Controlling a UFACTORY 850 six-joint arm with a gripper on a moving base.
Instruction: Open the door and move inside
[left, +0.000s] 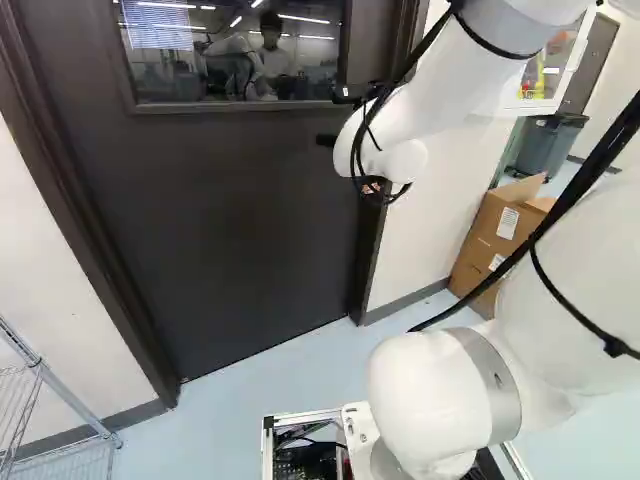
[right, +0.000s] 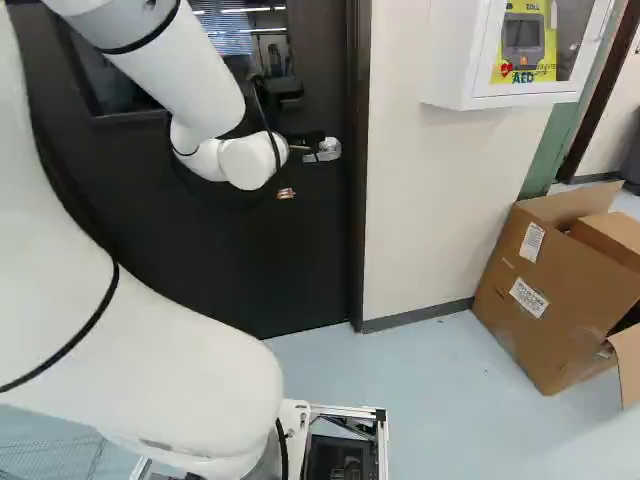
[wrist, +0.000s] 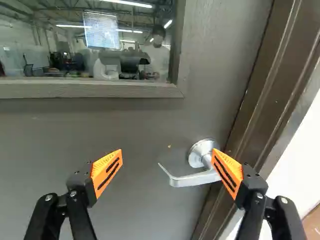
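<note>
In the right base view the gripper (right: 296, 168) is at the dark door (right: 230, 270), just beside the silver handle (right: 328, 150); the wrist partly hides it. The wrist view shows the gripper (wrist: 167, 156) open, its orange pads wide apart. Between them and ahead lies the free end of the lever handle (wrist: 187, 180). One orange pad (wrist: 227, 172) overlaps the lever's pivot end; whether they touch I cannot tell. The door (wrist: 135, 130) stands closed in its brown frame (wrist: 267, 95), with a window above the handle.
Right of the door stand a white wall (right: 415, 220), a wall cabinet (right: 455, 60) and open cardboard boxes (right: 545, 290) on the floor. A wire rack (left: 50, 390) is at the lower left of the left base view. A grey bin (left: 548, 145) stands farther off.
</note>
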